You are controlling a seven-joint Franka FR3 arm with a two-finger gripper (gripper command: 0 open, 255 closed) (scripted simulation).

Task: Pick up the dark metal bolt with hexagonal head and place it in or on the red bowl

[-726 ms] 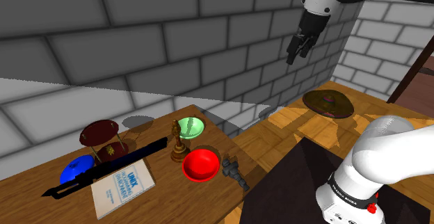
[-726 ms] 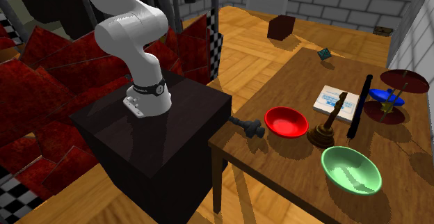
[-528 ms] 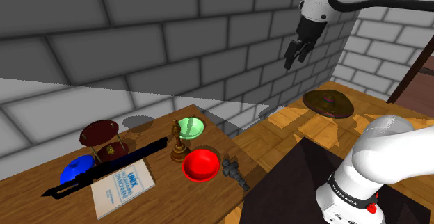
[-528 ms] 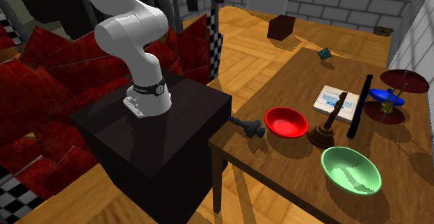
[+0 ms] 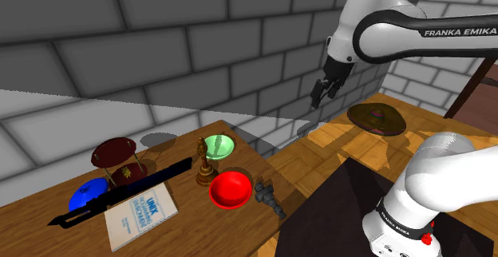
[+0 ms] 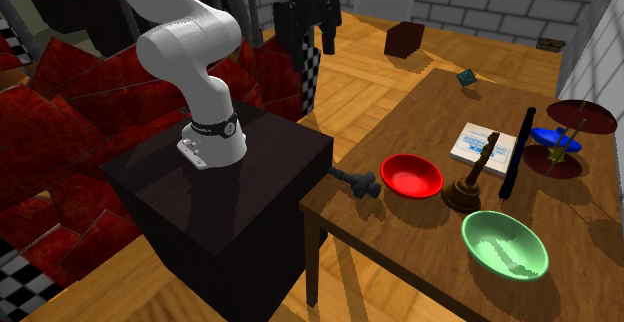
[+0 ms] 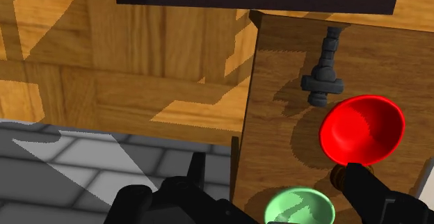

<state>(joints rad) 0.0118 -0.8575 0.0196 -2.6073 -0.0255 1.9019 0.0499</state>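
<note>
A dark metal bolt (image 5: 269, 195) with a hexagonal head lies on the wooden table (image 5: 191, 231), near the edge closest to the stand. The red bowl (image 5: 231, 188) sits right beside it, apart from it. In the second exterior view the bolt (image 6: 355, 181) is left of the red bowl (image 6: 412, 174). My gripper (image 5: 317, 102) hangs open and empty high in the air, well above and beyond the table's end. It also hangs over the floor (image 6: 306, 48). In the wrist view, the bolt (image 7: 323, 69) and red bowl (image 7: 362, 129) lie ahead of my open gripper (image 7: 278, 177).
On the table also stand a green bowl (image 5: 218, 145), a small brown figure (image 5: 205, 168), a long black blade-like piece (image 5: 120, 190), a white booklet (image 5: 141, 212), a blue dish (image 5: 88, 191) and a two-tier stand with dark red discs (image 5: 114, 152). The dark stand box (image 6: 215, 200) abuts the table.
The arm has swung down and toward the shoulder view's left, lowering the gripper. The gripper now hangs into the top of the second exterior view. Nothing on the table has moved.
</note>
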